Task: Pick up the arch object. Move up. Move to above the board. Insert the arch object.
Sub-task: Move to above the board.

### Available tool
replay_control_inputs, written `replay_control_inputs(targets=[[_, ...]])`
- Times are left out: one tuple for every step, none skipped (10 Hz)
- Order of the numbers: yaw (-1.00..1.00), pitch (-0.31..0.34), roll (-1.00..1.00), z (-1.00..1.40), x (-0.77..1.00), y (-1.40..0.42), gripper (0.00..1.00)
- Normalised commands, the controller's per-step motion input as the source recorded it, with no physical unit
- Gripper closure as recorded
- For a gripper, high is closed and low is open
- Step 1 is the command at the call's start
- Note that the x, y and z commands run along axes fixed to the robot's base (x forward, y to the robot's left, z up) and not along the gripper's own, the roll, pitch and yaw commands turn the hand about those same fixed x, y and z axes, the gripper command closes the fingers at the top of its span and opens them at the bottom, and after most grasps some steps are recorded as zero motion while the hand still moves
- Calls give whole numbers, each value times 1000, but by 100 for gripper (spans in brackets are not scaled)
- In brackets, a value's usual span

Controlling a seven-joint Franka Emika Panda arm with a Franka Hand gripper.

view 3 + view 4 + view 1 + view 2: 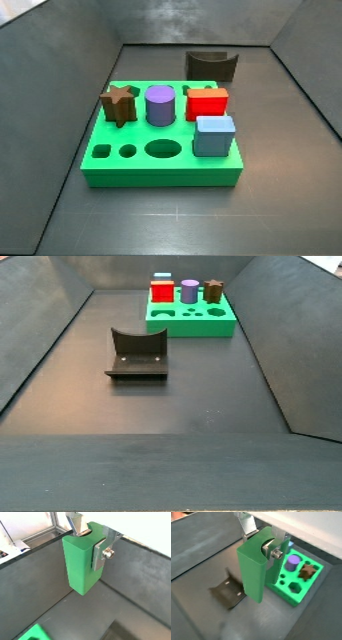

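The arch object (81,564) is a tall green slab with a curved notch at its upper end. My gripper (90,542) is shut on it near that notched end and holds it upright, well above the dark floor. Both wrist views show the hold; the slab (254,572) sits between the silver fingers (276,553). The bright green board (295,598) lies on the floor beyond and below the held slab. It also shows in both side views (160,172) (201,326). Neither the gripper nor the arch object appears in the side views.
The board carries a brown star block (119,105), a purple cylinder (160,105), a red cube (205,102) and a blue block (214,135). The dark fixture (136,354) stands on the floor apart from the board, below the slab (228,592). Grey walls enclose the floor.
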Motion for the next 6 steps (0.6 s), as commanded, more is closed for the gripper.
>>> replay_control_inputs(targets=[[0, 84, -13, 34, 55, -1000, 100], [0, 63, -23, 36, 57, -1000, 100], [0, 59, -14, 38, 58, -1000, 100], [5, 63, -13, 44, 64, -1000, 100], [10, 70, -2, 46, 69, -1000, 100], [11, 79, -1, 47, 79, -1000, 100]])
